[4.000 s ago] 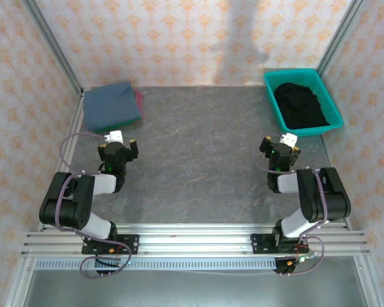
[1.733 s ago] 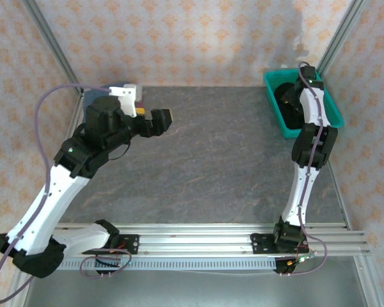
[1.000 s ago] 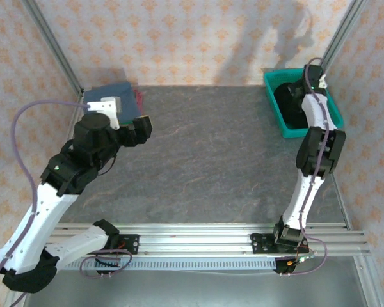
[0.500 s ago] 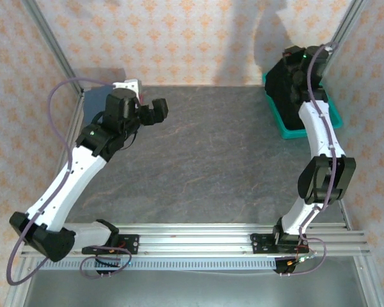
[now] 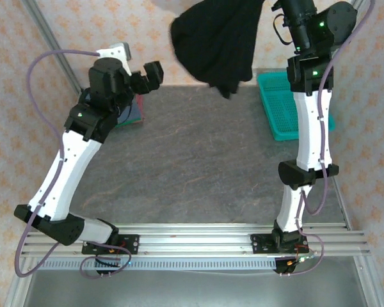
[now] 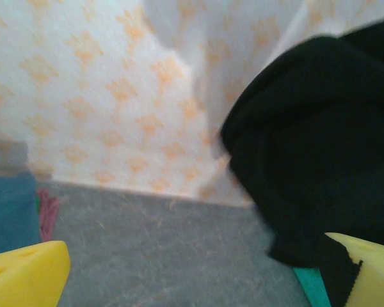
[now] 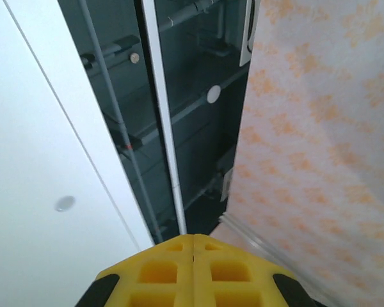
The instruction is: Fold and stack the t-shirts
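Cloth folded flat sits furthest left: a slate-blue t-shirt (image 6: 9, 214) with the edge of a pinkish-red t-shirt (image 6: 47, 214) showing at its right side. In the wrist view the pile lies low and to the left of the left gripper (image 5: 147, 77). That part of the job looks finished, as far as the pile can be read behind the arm.

The left gripper hangs high over the back of the table (image 5: 198, 153) with its jaws spread wide and nothing between them. It faces the black t-shirt (image 5: 214, 41), which is ahead of it and to its right, apart from both fingers.

This shirt is the piece left to do. It dangles below the right gripper (image 7: 193, 246), whose yellow pads are pressed tight together. The wrist view shows no cloth in the pinch. But the shirt hangs in the air from the end of that arm, so I judge it to be gripped there.

It is a bunched, heavy drape with deep folds, and one corner trails lowest. No sleeve or collar can be told apart.

Below and to the right of it, the teal mesh basket (image 5: 278, 112) shows bare floor.

Spreading the black shirt, folding it and stacking it all appear to remain.
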`<state>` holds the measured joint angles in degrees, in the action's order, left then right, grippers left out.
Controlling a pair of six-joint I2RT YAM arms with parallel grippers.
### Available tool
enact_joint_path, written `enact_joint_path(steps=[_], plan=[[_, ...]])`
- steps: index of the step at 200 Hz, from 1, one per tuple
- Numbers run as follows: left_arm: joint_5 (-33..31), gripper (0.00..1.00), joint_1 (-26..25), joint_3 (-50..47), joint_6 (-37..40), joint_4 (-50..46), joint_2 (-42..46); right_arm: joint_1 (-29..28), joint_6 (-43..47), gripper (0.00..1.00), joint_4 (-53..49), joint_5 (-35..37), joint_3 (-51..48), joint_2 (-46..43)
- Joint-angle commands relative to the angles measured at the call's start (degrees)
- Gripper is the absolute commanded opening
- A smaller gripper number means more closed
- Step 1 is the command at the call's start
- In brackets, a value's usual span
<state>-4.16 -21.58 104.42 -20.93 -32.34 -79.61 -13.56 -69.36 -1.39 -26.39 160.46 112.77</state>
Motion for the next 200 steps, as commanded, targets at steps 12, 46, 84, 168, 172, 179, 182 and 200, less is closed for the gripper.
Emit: enact_joint_path(steps=[12, 46, 84, 168, 172, 179, 182, 200], plan=[[-11.11, 1.00, 0.49, 4.02, 1.23, -5.63, 4.39, -3.13, -8.15, 0.00, -6.05, -9.44, -6.41, -3.10], [-10.44, 1.00, 0.45, -1.99, 0.65, -6.23, 9.04, -6.57, 1.31, 0.00, -12.63, -8.35, -37.64, -14.14], [-3.30, 1.00, 0.49, -17.16, -4.11, -8.87, 11.03, -5.79, 12.97, 0.50, -14.37, -8.62, -58.77, -8.46], [7.73, 1.00, -2.90, -42.64, -15.24, -25.93, 11.50, -6.62, 47.01, 0.75, -54.31, 5.81, -73.78, -19.52], [7.54, 1.00, -2.42, -43.67, -16.31, -26.37, 11.50, -6.81, 47.17, 0.75, -56.00, 7.36, -75.65, -20.86], [6.89, 1.00, -1.48, -45.54, -18.43, -26.69, 11.66, -7.00, 46.62, 0.75, -58.32, 10.92, -79.18, -23.29], [6.75, 1.00, -1.00, -46.32, -19.31, -26.64, 11.76, -6.98, 46.26, 0.74, -58.88, 12.54, -81.08, -24.45], [7.20, 1.00, 2.91, -51.53, -23.32, -24.06, 12.28, -6.88, 43.39, 0.74, -57.84, 20.02, -92.13, -31.43]])
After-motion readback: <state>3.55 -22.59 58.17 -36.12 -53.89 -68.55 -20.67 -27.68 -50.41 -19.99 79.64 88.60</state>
